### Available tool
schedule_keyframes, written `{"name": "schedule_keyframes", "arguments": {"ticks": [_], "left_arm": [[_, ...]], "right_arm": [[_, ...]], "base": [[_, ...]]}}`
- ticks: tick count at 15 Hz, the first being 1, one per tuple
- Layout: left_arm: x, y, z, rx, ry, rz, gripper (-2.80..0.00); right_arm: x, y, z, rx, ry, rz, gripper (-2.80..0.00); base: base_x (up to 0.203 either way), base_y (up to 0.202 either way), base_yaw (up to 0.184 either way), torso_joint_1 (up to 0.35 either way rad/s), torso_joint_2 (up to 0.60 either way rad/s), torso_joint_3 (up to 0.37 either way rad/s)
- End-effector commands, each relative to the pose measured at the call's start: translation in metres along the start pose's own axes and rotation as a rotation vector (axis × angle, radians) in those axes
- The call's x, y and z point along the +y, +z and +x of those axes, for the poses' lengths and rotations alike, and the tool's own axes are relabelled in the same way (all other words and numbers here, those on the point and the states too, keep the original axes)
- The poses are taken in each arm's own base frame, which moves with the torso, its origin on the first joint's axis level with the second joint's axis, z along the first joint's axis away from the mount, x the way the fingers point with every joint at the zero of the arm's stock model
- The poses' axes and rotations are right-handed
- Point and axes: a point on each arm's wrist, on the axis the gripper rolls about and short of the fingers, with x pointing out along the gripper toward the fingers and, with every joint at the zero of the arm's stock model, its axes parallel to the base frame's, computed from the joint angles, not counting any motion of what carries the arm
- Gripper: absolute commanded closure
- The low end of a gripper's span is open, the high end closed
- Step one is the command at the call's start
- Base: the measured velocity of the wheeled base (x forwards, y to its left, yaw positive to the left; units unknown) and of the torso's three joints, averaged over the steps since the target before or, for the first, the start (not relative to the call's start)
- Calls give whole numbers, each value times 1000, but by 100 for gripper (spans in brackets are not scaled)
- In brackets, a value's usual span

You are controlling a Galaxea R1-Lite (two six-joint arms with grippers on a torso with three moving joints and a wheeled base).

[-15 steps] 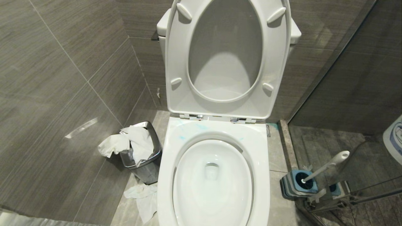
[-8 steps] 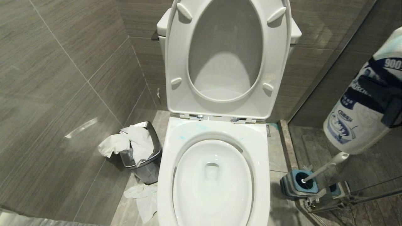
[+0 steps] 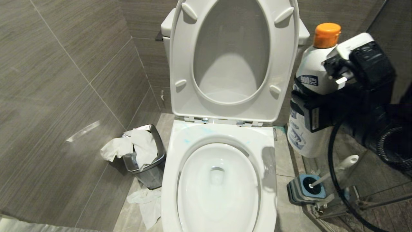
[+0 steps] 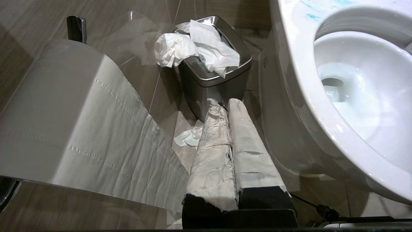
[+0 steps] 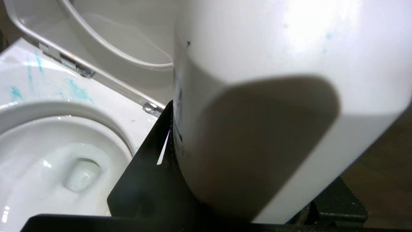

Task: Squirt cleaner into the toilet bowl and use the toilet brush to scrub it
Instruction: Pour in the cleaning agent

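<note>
Head view shows the right end effector point(image 3: 309, 106) raised beside the right side of the toilet bowl point(image 3: 222, 135), its black fingers clamped around the middle of an upright white bottle point(image 3: 307, 129) with an orange cap point(image 3: 326, 34) and blue label print. The bottle hangs above the floor, just right of the bowl's rear right corner and level with the raised seat point(image 3: 233, 61), which leans back with the lid against the tank. Thin turquoise smears of cleaner point(image 3: 206, 130) lie on the rear part of the bowl's flat rim, near the hinges; the water in the basin looks pale and nearly clear. The toilet brush point(image 3: 338, 169) stands on the floor to the right of the bowl, its white handle tilted up to the right and its head sunk in a square blue-grey holder point(image 3: 304, 191). On the floor at the bowl's left side sits a small steel bin point(image 3: 148, 170) stuffed with crumpled white paper point(image 3: 135, 145), with more paper point(image 3: 146, 203) lying on the floor in front of it. In the right wrist view the bottle point(image 5: 273, 96) fills most of the picture, seated between the dark fingers, with the smeared rim point(image 5: 48, 87) behind it. In the left wrist view the left end effector point(image 4: 227, 109) is low beside the bowl, its 2 paper-wrapped fingers pressed together and holding nothing, pointing toward the bin point(image 4: 215, 80), with a roll of toilet paper point(image 4: 64, 112) close by.
</note>
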Motion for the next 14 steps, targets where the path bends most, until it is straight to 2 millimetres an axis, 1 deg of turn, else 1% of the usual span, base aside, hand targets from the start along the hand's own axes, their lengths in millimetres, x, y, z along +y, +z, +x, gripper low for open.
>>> {"name": "schedule_keyframes", "arguments": {"ticks": [1,5,9,14], "left_arm": [[0,0,0,2,0,0,0],[0,0,0,2,0,0,0],[0,0,0,2,0,0,0],[0,0,0,1,0,0,0]], "right_arm": [[19,-9,17,48,11,-89,0],[27,-12,25,66,15,-272,0],[29,-7,31,55,13,-523,0],[35,0,42,44,12,-791,0]], "base": [[0,0,0,0,0,0],[0,0,0,0,0,0],[0,0,0,0,0,0],[0,0,0,0,0,0]]}}
